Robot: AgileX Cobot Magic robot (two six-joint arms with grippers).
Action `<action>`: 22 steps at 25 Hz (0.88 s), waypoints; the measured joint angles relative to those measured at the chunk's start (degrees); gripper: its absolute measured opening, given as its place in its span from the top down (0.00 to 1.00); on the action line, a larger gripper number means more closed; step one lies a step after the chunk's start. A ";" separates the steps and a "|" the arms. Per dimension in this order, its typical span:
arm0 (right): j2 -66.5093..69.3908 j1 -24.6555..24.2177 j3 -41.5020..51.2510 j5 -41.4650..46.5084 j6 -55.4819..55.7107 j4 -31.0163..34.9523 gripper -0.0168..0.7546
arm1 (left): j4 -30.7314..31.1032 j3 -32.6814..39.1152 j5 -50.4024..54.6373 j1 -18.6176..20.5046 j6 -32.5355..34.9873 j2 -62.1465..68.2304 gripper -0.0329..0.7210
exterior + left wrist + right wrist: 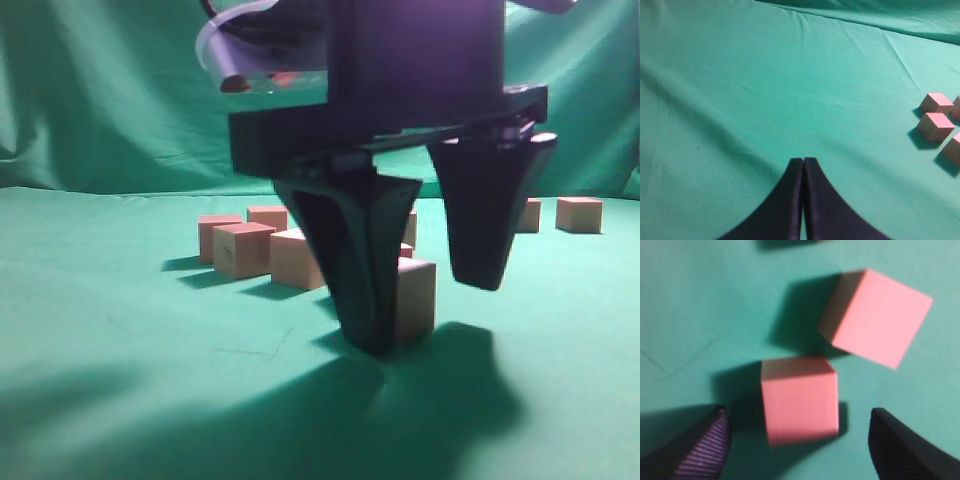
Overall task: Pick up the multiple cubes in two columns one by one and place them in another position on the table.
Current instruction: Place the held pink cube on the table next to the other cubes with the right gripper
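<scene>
My right gripper [428, 316] stands open, low over the green table [110, 400], and fills the middle of the exterior view. One pink-topped cube [799, 400] rests on the cloth between its two fingers with a gap on each side; the same cube [416, 298] shows beside the near finger. A second cube [877, 317] lies just beyond it, turned at an angle. Further cubes [243, 250] cluster to the left behind the gripper. My left gripper [803, 161] is shut on nothing above bare cloth, with more cubes [935, 125] far to its right.
Two separate cubes [579, 214] sit at the far right near the draped green backdrop [100, 90]. Green cloth stretches across the front and left of the table. The right gripper's shadow falls on the cloth in front.
</scene>
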 joint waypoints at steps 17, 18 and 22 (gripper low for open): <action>-2.55 0.00 -22.04 17.78 -1.77 -10.07 0.30 | 0.00 0.00 0.00 0.00 0.00 0.00 0.96; -3.27 0.00 -23.17 17.87 -1.77 -12.54 0.30 | 0.00 0.00 0.00 0.00 0.00 0.00 0.96; -6.39 -2.86 -26.72 18.28 0.32 -19.84 0.30 | 0.00 0.00 0.00 0.00 0.00 0.00 0.96</action>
